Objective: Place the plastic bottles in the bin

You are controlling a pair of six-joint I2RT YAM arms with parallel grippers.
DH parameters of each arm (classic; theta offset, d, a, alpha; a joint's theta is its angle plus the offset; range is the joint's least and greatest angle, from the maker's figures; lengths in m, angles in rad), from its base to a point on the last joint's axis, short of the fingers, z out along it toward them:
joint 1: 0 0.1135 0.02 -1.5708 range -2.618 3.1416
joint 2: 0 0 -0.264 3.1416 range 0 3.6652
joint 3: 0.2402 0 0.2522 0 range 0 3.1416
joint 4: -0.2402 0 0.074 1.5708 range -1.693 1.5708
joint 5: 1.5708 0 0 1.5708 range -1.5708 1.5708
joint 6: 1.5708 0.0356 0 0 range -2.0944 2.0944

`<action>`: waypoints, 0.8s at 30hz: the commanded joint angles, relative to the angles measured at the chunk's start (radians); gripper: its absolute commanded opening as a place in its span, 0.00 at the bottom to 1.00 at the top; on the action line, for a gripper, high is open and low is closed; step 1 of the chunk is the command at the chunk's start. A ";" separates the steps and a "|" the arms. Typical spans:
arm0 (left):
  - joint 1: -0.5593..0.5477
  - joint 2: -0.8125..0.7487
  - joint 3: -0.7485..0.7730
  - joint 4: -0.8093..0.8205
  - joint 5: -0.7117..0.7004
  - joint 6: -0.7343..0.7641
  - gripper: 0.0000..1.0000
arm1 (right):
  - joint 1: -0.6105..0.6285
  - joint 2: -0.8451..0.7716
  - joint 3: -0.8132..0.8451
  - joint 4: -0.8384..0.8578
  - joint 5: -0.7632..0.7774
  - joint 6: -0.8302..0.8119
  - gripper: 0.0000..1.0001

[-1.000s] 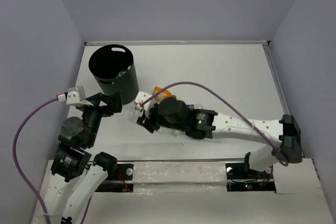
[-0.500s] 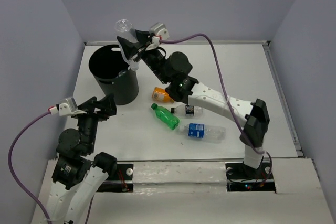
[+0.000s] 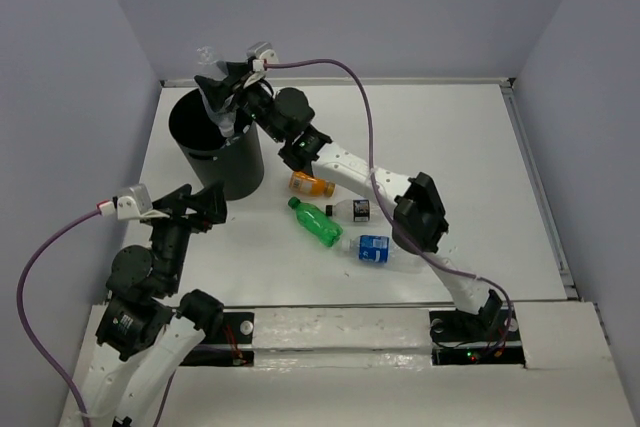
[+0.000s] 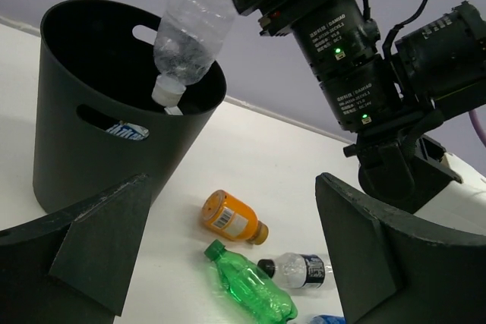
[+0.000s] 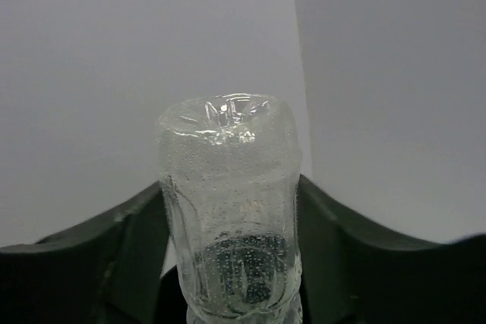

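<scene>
My right gripper (image 3: 228, 87) reaches over the black bin (image 3: 238, 162) and is opening around a clear unlabelled bottle (image 4: 190, 32). The bottle hangs cap down at the bin's mouth, its base (image 5: 228, 123) sticking up between my dark fingers (image 5: 129, 225). Through the bin's handle slot a blue-labelled bottle (image 4: 125, 130) shows inside. On the table lie an orange bottle (image 3: 310, 184), a green bottle (image 3: 318, 224), a clear black-labelled bottle (image 3: 355, 210) and a clear blue-labelled bottle (image 3: 385, 250). My left gripper (image 3: 195, 205) is open and empty, high beside the bin, facing those bottles.
The bin (image 4: 76, 157) stands at the back left of the white table (image 3: 460, 167), close to the purple walls. The right arm (image 3: 360, 172) stretches diagonally above the lying bottles. A raised edge (image 3: 530, 167) borders the table on the right.
The right arm has lifted the clear bottle from the table and swung it left over the bin, uncovering the bottles on the table. The left arm has drawn back slightly.
</scene>
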 commanded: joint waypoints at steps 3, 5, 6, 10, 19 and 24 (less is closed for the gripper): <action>-0.013 0.000 -0.004 0.021 -0.017 0.002 0.98 | -0.012 -0.095 -0.042 -0.091 -0.002 0.040 0.92; -0.016 0.013 -0.005 0.016 -0.012 0.002 0.98 | -0.023 -0.152 -0.105 -0.136 -0.004 0.028 0.92; -0.016 0.020 -0.007 0.016 -0.008 -0.001 0.98 | -0.035 -0.237 -0.227 -0.148 -0.007 0.029 0.92; -0.014 0.070 -0.004 0.012 0.020 -0.034 0.99 | -0.081 -0.515 -0.638 -0.148 0.002 0.040 0.85; -0.017 0.289 -0.118 0.165 0.283 -0.310 0.99 | -0.132 -1.040 -1.338 -0.407 0.117 0.069 0.57; -0.066 0.532 -0.139 0.335 0.187 -0.395 0.99 | -0.132 -1.250 -1.550 -0.465 0.188 0.160 0.33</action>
